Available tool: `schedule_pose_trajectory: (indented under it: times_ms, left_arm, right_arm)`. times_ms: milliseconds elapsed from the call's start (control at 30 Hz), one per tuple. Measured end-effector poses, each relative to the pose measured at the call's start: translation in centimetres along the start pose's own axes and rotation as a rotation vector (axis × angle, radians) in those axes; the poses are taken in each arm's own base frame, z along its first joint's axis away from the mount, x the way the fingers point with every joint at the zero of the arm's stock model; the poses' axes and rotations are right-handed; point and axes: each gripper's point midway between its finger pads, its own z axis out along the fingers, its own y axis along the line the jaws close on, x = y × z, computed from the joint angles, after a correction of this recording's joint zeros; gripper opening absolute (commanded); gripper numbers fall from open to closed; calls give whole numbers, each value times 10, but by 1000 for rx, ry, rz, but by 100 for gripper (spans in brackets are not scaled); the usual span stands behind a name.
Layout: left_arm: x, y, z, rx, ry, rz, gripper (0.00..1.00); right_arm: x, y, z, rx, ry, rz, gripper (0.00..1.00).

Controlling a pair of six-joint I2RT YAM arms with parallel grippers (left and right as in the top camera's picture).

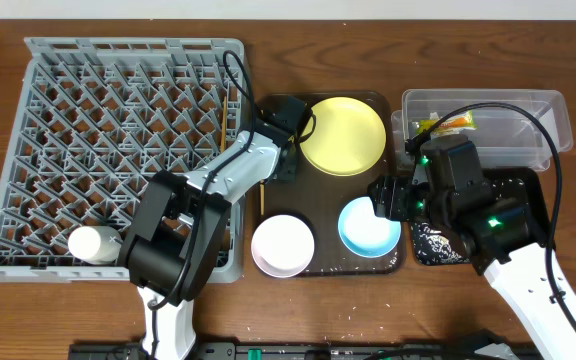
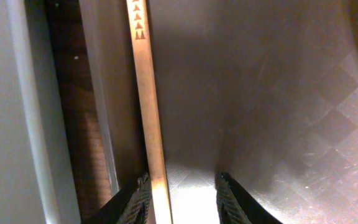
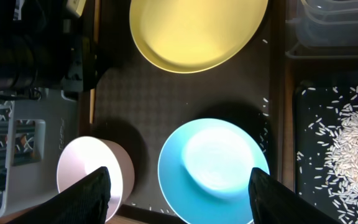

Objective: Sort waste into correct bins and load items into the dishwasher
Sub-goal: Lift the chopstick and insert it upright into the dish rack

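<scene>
A wooden chopstick (image 2: 146, 106) lies along the left edge of the brown tray (image 2: 260, 124). My left gripper (image 2: 184, 186) stands open low over it, the stick against the left finger and a gap to the right one. In the overhead view this gripper (image 1: 273, 165) sits between the dishwasher rack (image 1: 118, 110) and the yellow plate (image 1: 341, 135). My right gripper (image 3: 179, 186) hangs open above the light blue bowl (image 3: 213, 168), holding nothing. The white-pink bowl (image 3: 92, 168) is beside it. A white cup (image 1: 93, 243) lies in the rack. The wrapper (image 1: 448, 124) is in the clear tub (image 1: 488, 115).
The black tray (image 3: 340, 137) at the right holds pale rice crumbs, and a few lie scattered on the brown tray. Another thin wooden stick (image 1: 224, 120) rests at the rack's right side. A strip of wooden table (image 2: 73, 124) separates the rack from the tray.
</scene>
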Motion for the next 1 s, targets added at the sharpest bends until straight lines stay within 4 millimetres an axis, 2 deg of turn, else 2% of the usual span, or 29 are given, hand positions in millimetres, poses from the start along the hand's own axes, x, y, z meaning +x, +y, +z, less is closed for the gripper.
schedule_pose_trajectory:
  times_ms: [600,833,867,933,1000]
  left_arm:
    - [-4,-2,3,1,-4,-30,36]
    - [-2,-13,3,69,14,-53,27]
    - [-2,-16,3,82,17,-53,27]
    - [-1,-19,3,99,26,-54,44]
    - [0,-20,2,108,30,-55,45]
  right_arm:
    - [5,-2,0,10,19,3,67]
    - [5,-2,0,10,19,3,67]
    - [5,-2,0,10,19,3,67]
    - [5,-2,0,10,19,3,68]
    - [5,-2,0,10,19,3,68]
